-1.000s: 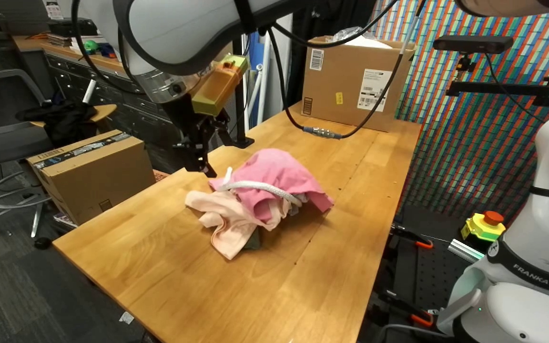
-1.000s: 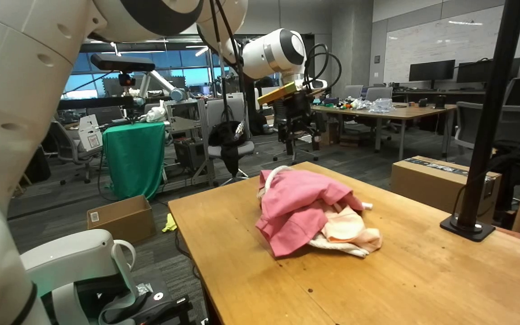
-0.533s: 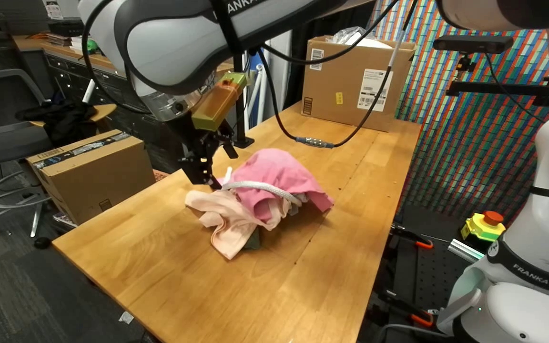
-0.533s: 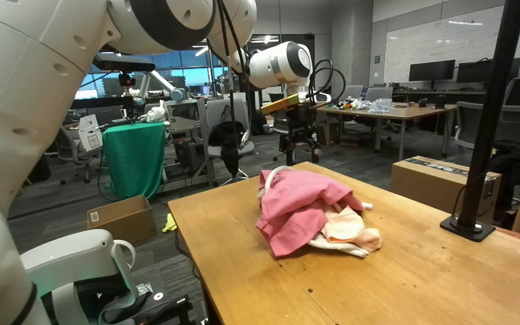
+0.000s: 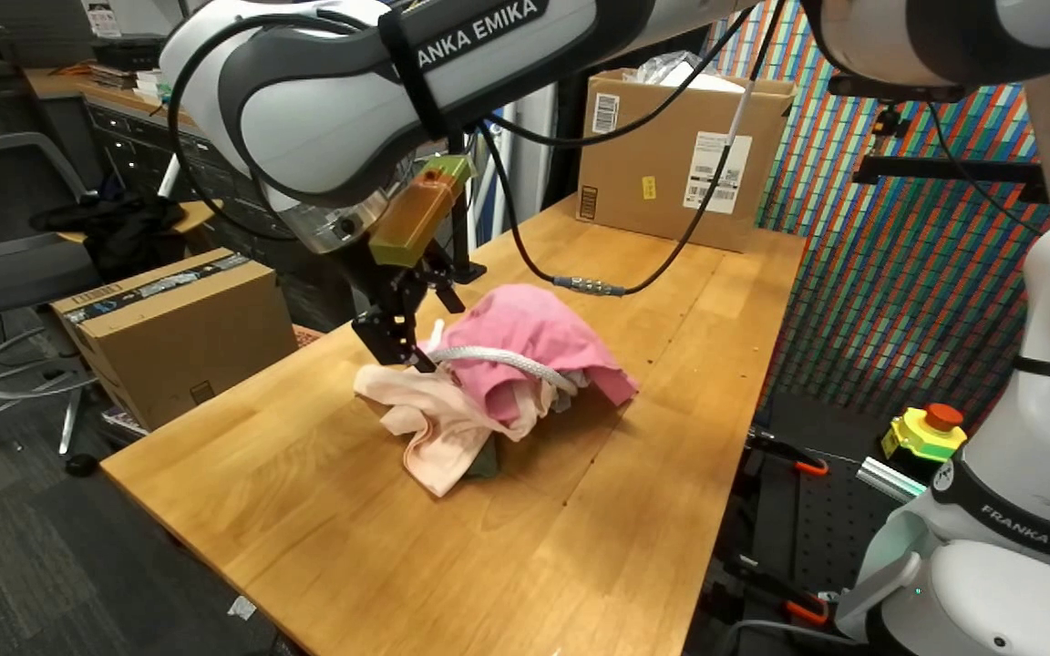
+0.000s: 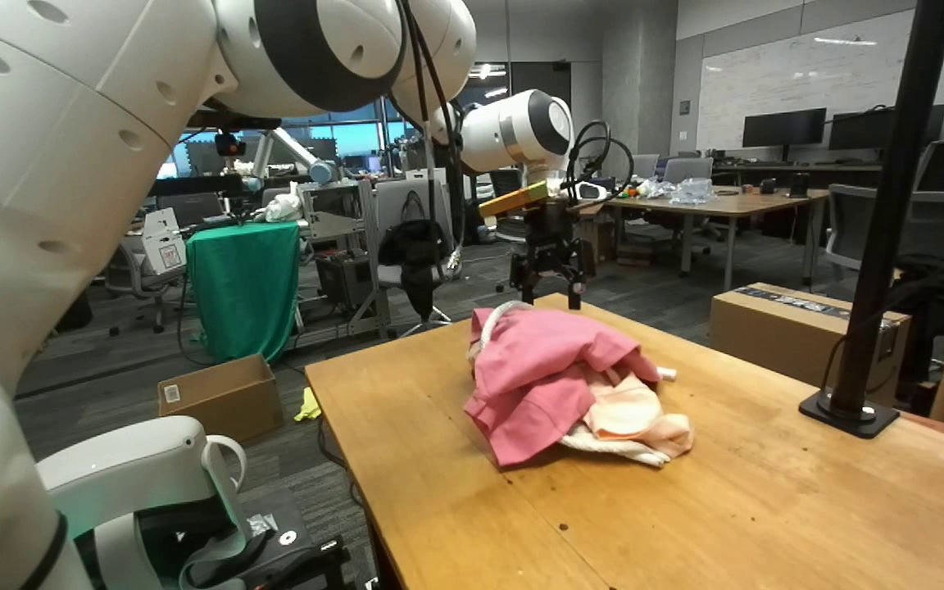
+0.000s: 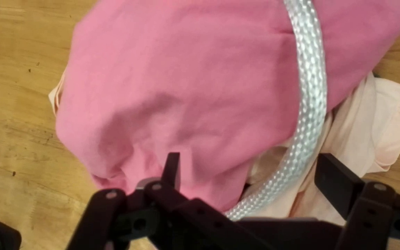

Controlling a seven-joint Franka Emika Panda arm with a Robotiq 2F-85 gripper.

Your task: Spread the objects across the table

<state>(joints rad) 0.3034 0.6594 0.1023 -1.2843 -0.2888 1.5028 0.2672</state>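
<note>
My claw (image 7: 250, 170) is spread, its 2 fingers (image 7: 339, 185) well apart and nothing held between them; so wide a gap suits loose things, I judge, which may need gathering before they can be nipped. Just below, curving across that gap in the wrist view, runs a white rope (image 7: 311, 111). It lies on top of the pink cloth (image 7: 193, 76), and I take it that is why I hang here: the uppermost thing wants freeing before those beneath. More rope shows from under the cloth in an exterior view, so a tug could drag cloth along. Whether a fingertip touches anything I can't tell. The pink cloth humps up, propped, I guess, by what it covers. Past 1 finger a peach cloth (image 7: 363, 132) sticks out from under it, and at its edge, in an exterior view, a dark green scrap (image 5: 486, 460) too little shown to name. All these make 1 pile (image 6: 558, 385) on the table (image 5: 352, 528), below my claw and on its side toward my base (image 5: 1003, 592), so the spreading looks not yet begun. Farther off, at the table's edge, stands a black post (image 6: 894, 205), and well beyond, a cardboard box (image 5: 643, 155), set there, I suppose, to spare my working room.
</note>
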